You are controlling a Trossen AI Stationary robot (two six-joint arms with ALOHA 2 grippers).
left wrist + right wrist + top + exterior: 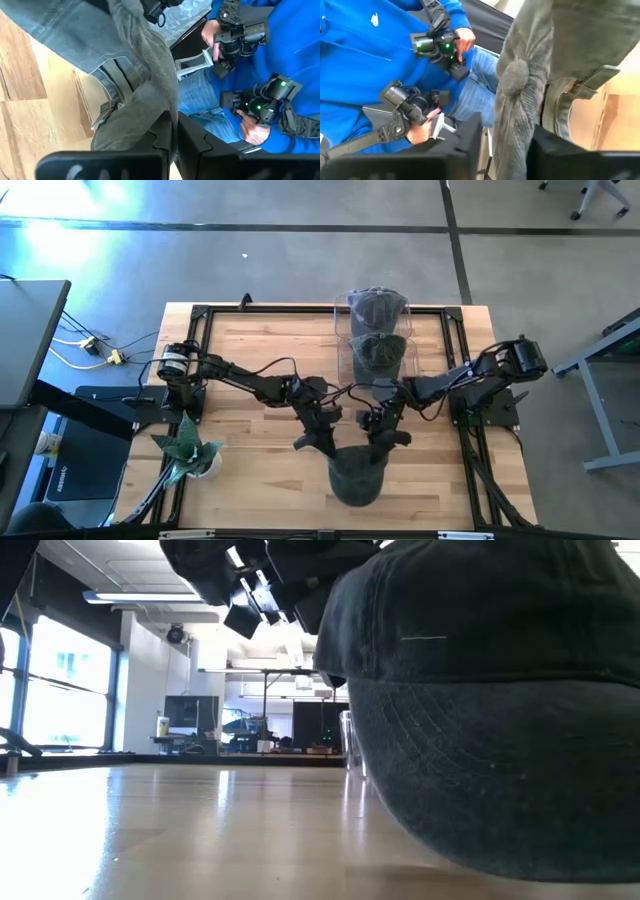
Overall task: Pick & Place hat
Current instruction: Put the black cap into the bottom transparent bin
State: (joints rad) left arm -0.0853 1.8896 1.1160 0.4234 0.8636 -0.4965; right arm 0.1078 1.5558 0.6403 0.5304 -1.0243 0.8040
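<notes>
A dark grey-green cap (355,472) sits near the table's near edge, between my two grippers. In the low view the cap (480,690) fills the right side, brim downward, its lowest edge (500,865) at table level. My left gripper (318,442) is shut on the cap's left side and my right gripper (386,440) is slightly open around its right side. The left wrist view shows the back strap with its buckle (106,111). The right wrist view shows the crown's top button (515,75). My left gripper (174,142) pinches a bunched fold of the crown cloth (157,100) between its two fingers, coming from above and slanting toward the near edge. The cloth rises in folds from the fingers. My right gripper's fingers stand apart around gathered crown cloth (512,120) just below the top button, also slanting down from the far side. Several folds fill the gap between its fingers.
A clear container holding stacked dark hats (377,330) stands at the table's far centre. A small potted plant (188,450) stands near the left near corner. A person in blue holding hand controllers (250,35) is beyond the near edge. Bare wood (260,350) lies between.
</notes>
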